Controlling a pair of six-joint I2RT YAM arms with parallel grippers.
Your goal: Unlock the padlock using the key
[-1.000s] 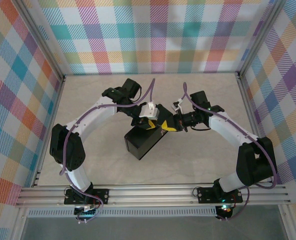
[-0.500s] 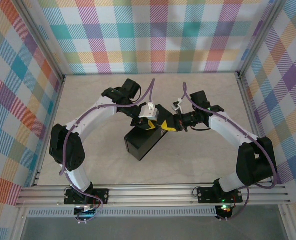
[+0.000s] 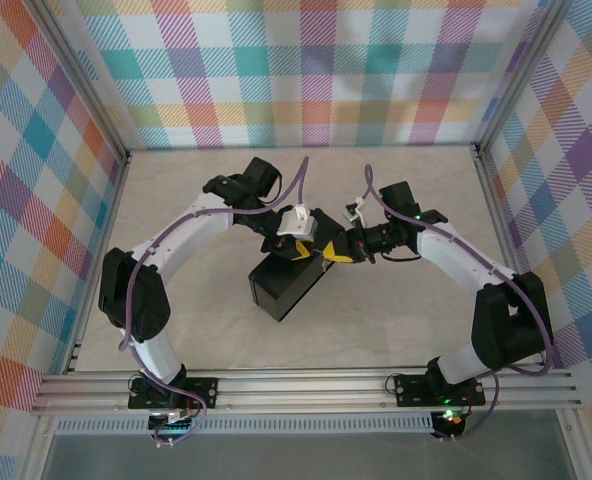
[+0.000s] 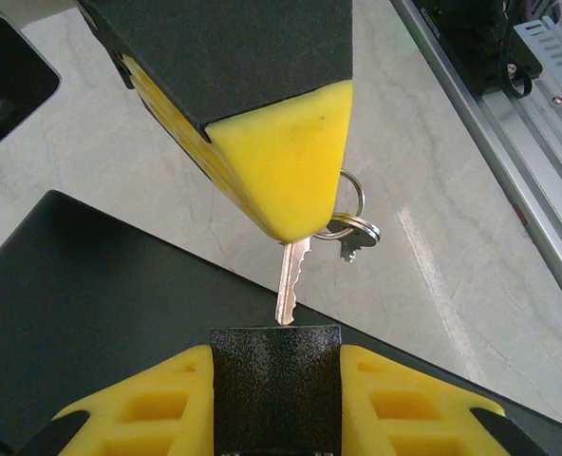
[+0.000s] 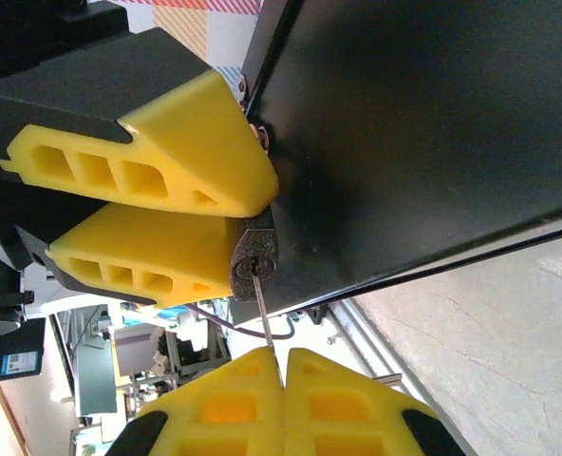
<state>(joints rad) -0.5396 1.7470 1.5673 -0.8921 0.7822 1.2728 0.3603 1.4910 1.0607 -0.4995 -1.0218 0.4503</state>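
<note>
My left gripper [image 4: 276, 369] is shut on the padlock [image 4: 276, 380], a small dark speckled block clamped between its yellow fingers, just above the black box [image 4: 91, 313]. The padlock's keyhole face [image 5: 253, 265] points at my right gripper [image 5: 284, 369], which is shut on the key [image 5: 267, 328]. The thin key [image 4: 290, 280] runs straight to the keyhole and its tip sits at the slot's mouth. A ring with a second key [image 4: 352, 231] hangs beside the right finger. From above, both grippers [image 3: 301, 250] [image 3: 342, 250] meet tip to tip over the box's far corner; the padlock is hidden there, but the key and ring partly show.
The black box [image 3: 286, 285] lies mid-table, under and in front of both grippers. Aluminium frame rails [image 3: 306, 385] run along the near edge. Checked walls close in the left, right and far sides. Bare pale tabletop [image 3: 406, 320] surrounds the box.
</note>
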